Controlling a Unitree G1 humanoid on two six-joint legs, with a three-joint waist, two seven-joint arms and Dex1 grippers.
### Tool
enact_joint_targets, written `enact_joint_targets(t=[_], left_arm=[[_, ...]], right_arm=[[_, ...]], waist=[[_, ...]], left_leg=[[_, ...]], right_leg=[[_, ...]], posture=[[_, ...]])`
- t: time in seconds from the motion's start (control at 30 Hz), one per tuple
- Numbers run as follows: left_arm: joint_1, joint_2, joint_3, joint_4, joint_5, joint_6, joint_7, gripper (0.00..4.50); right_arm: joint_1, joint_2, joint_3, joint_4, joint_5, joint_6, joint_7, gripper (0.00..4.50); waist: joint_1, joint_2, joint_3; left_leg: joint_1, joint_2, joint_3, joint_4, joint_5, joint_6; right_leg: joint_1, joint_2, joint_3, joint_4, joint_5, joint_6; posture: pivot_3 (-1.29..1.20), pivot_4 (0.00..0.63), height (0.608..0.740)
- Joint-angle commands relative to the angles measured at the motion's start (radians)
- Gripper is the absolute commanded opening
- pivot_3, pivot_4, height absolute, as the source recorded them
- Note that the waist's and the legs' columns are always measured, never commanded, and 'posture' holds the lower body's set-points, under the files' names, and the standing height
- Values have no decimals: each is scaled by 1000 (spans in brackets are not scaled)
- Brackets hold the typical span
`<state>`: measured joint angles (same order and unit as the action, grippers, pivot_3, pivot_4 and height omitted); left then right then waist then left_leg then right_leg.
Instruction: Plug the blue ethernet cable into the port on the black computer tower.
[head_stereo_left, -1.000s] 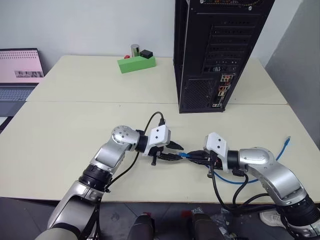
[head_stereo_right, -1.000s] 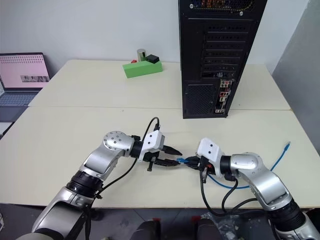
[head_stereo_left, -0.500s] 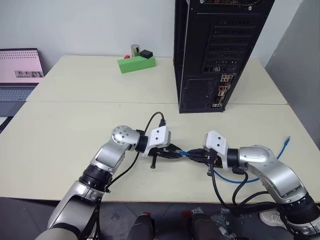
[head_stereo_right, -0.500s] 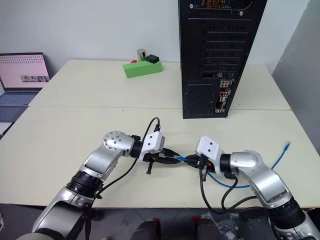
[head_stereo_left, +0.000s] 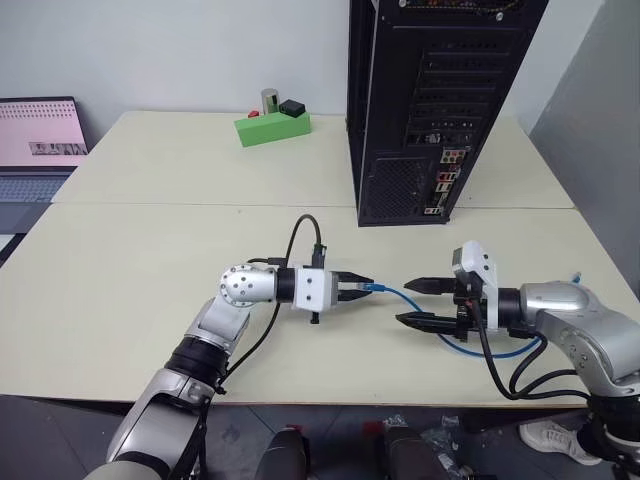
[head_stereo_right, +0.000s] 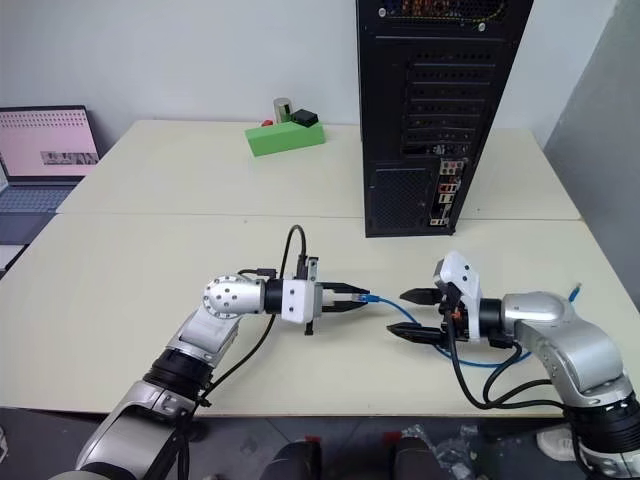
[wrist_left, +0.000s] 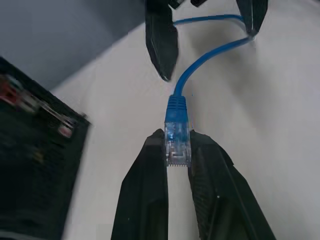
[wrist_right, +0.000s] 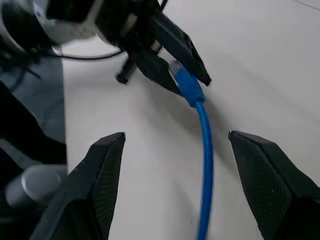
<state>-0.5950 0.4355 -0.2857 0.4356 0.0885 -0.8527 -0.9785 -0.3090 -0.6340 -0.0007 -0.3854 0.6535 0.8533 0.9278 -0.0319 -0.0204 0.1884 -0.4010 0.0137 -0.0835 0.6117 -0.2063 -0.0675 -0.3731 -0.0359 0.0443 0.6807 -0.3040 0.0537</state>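
So: plug (wrist_left: 177, 142) of blue cable (head_stereo_left: 415, 298) pinched in left end effector (head_stereo_left: 357, 287), aimed leftward; right end effector (head_stereo_left: 421, 302) spread wide, empty, straddling the cord; tower (head_stereo_left: 430, 100) well apart, port untouched.

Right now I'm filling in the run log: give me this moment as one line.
left gripper: shut on cable plug | right gripper: open, cable between fingers, untouched | tower: port not yet plugged

left tool (head_stereo_left: 360, 285) clamped, level | right tool (head_stereo_left: 418, 303) jaws apart
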Motion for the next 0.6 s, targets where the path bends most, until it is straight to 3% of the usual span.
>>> enact_joint_targets(t=[0.03, 0.3, 0.6], left_arm=[[-25, 20, 43, 112, 119, -259, 153, 312], [-67, 32, 55, 211, 241, -424, 357, 312], [-84, 46, 33, 206, 308, -450, 477, 312]], right_arm=[[-36, 81, -56, -4, 124, 78, -76, 3406], [-68, 160, -67, 47, 205, 135, -143, 3406], [-88, 197, -48, 96, 215, 127, -149, 3406]], waist=[[-1, 0, 0], [2, 0, 0], [1, 0, 0]], left_leg=[[0, 0, 0, 0, 0, 0], [-1, -1, 0, 0, 0, 0], [-1, -1, 0, 0, 0, 0]], right_leg=[[0, 0, 0, 0, 0, 0], [0, -1, 0, 0, 0, 1], [0, -1, -1, 1, 0, 1]], posture=[[0, 150, 740], [0, 150, 740], [0, 150, 740]])
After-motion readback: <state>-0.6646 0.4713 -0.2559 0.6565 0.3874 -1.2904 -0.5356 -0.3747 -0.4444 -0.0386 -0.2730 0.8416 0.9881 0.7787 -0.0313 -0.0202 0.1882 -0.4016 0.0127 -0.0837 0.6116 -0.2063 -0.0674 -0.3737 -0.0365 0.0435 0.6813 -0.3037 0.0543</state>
